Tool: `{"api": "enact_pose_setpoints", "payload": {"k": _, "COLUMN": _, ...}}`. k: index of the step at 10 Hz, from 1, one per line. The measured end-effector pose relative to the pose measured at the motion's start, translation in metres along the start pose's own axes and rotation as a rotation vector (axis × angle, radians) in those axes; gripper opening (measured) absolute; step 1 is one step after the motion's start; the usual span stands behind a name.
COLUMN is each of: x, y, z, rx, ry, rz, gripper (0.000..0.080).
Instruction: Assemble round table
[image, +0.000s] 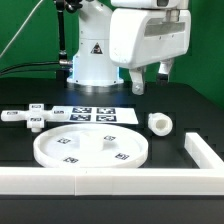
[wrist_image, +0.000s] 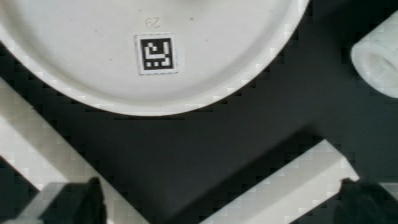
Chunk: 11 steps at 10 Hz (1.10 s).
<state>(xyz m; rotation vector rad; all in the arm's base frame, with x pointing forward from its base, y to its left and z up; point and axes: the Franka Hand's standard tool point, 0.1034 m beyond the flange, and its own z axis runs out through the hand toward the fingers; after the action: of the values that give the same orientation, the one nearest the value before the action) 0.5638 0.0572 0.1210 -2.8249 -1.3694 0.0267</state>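
The large rimmed round disc (image: 90, 148) lies flat on the black table near the front, with several small tags on it. The short cylindrical post (image: 161, 122) lies to its right in the exterior view. The flat cross-shaped foot piece (image: 30, 118) lies at the exterior view's left. My gripper (image: 150, 78) hangs high above the table in front of the post, open and empty. In the wrist view the disc (wrist_image: 151, 50) with one tag shows beyond my gripper (wrist_image: 217, 205). Both dark fingertips (wrist_image: 71, 205) stand wide apart with nothing between them.
The marker board (image: 95, 115) lies behind the disc. A long white border wall (image: 110, 180) runs along the front and turns back at the exterior view's right (image: 205, 150). Its strips (wrist_image: 302, 180) show in the wrist view. The robot base (image: 90, 60) stands at the back.
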Motion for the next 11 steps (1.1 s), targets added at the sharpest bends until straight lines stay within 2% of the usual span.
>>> {"api": "enact_pose_setpoints", "payload": {"k": 3, "x": 0.000, "y": 0.000, "z": 0.000, "rx": 0.000, "ry": 0.000, "rz": 0.000, "gripper": 0.0650}}
{"api": "enact_pose_setpoints", "payload": {"k": 4, "x": -0.007, "y": 0.003, "z": 0.003, "rx": -0.002, "ry": 0.000, "rz": -0.054, "gripper": 0.0650}}
{"api": "enact_pose_setpoints", "payload": {"k": 5, "x": -0.031, "y": 0.013, "z": 0.011, "rx": -0.004, "ry": -0.007, "rz": -0.083, "gripper": 0.0650}}
{"api": "enact_pose_setpoints", "payload": {"k": 8, "x": -0.080, "y": 0.031, "z": 0.046, "rx": -0.015, "ry": 0.001, "rz": -0.161, "gripper": 0.0650}}
{"api": "enact_pose_setpoints", "payload": {"k": 9, "x": -0.088, "y": 0.035, "z": 0.056, "rx": -0.007, "ry": -0.002, "rz": -0.162, "gripper": 0.0650}}
{"api": "enact_pose_setpoints", "payload": {"k": 11, "x": -0.093, "y": 0.037, "z": 0.070, "rx": 0.009, "ry": -0.008, "rz": -0.154, "gripper": 0.0650}}
